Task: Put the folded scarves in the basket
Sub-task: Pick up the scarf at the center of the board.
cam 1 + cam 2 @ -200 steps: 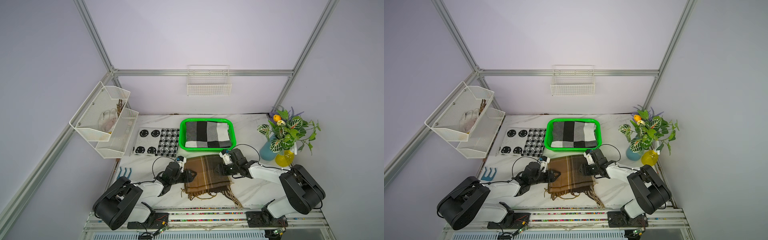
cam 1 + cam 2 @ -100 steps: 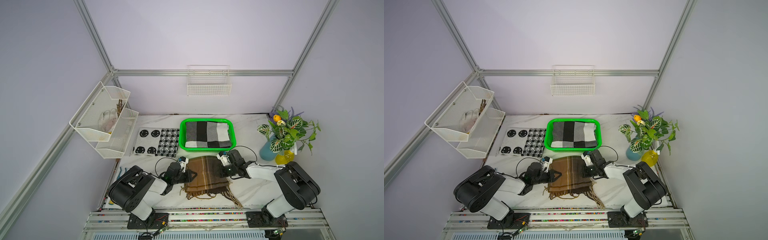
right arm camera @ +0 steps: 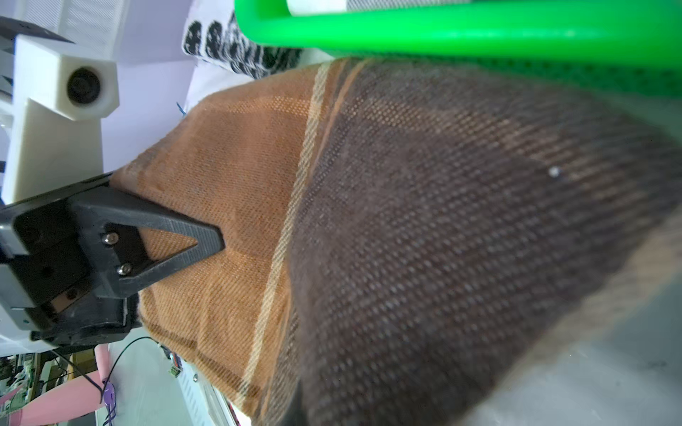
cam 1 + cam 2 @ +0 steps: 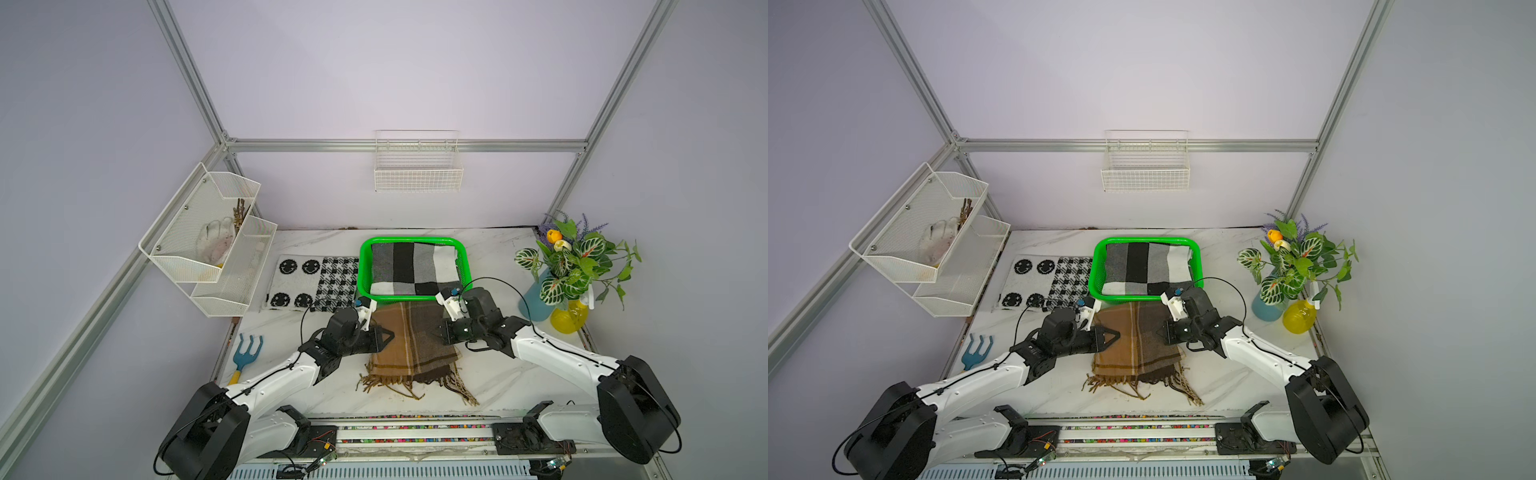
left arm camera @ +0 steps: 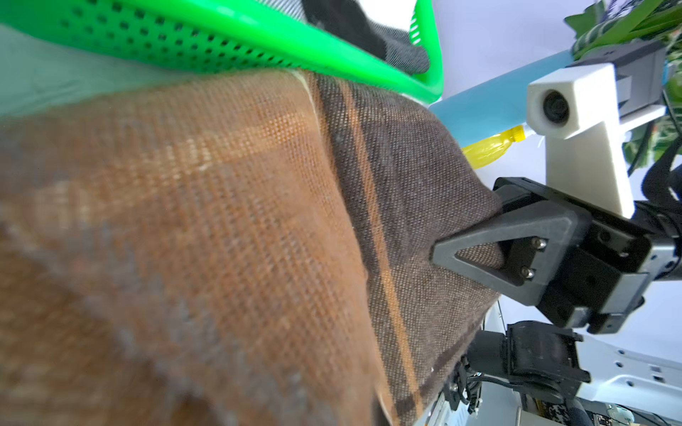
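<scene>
arms (image 4: 282, 376) white/blk | cables (image 4: 492, 277) blk | L tool (image 3: 216, 243) blk (triangular, 2 screws (image 3: 110, 238))

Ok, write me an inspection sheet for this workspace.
Surface: white marble table.
Job's things: folded brown scarf held up off the table, in front of the green basket; basket already holds a checked cloth.
Clutter: patterned mat, blue hand rake, plant vase, yellow bottle.
Grippers: left gripper and right gripper shut on the scarf's opposite edges.
Cables: black cable looping at each wrist.
Surroundings: mesh rack on the side wall, wire basket on back wall.
</scene>
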